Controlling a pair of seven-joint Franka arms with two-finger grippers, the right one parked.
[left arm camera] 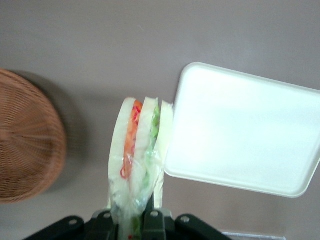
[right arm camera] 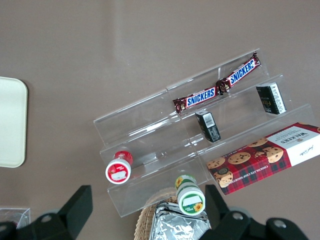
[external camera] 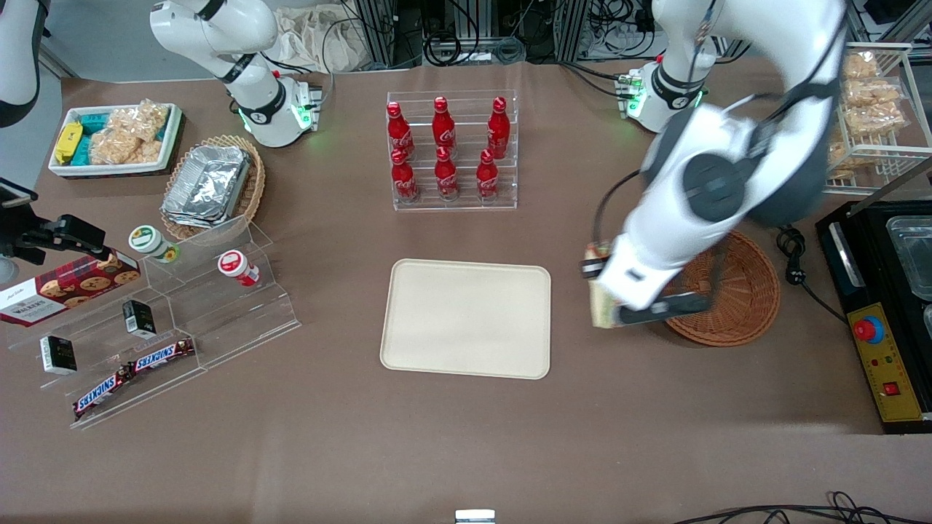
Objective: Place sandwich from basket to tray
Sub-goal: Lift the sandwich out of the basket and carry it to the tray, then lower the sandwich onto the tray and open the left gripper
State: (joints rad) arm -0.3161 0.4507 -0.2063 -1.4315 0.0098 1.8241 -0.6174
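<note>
My left gripper [external camera: 601, 300] is shut on the wrapped sandwich [external camera: 599, 304], a pale wedge with orange, green and red stripes, and holds it above the table between the basket and the tray. In the left wrist view the sandwich [left arm camera: 138, 160] hangs from the gripper [left arm camera: 136, 216], its tip beside the tray's corner. The round reddish-brown wicker basket [external camera: 743, 306] is partly covered by the arm and shows nothing in it; it also shows in the left wrist view [left arm camera: 25, 140]. The cream tray [external camera: 467, 318] lies bare at the table's middle and shows in the left wrist view [left arm camera: 245, 130] too.
A clear rack of red cola bottles [external camera: 448, 153] stands farther from the front camera than the tray. A black appliance [external camera: 885, 313] sits at the working arm's end. A clear stepped stand with snack bars [external camera: 145, 327] and a foil-container basket [external camera: 211, 185] lie toward the parked arm's end.
</note>
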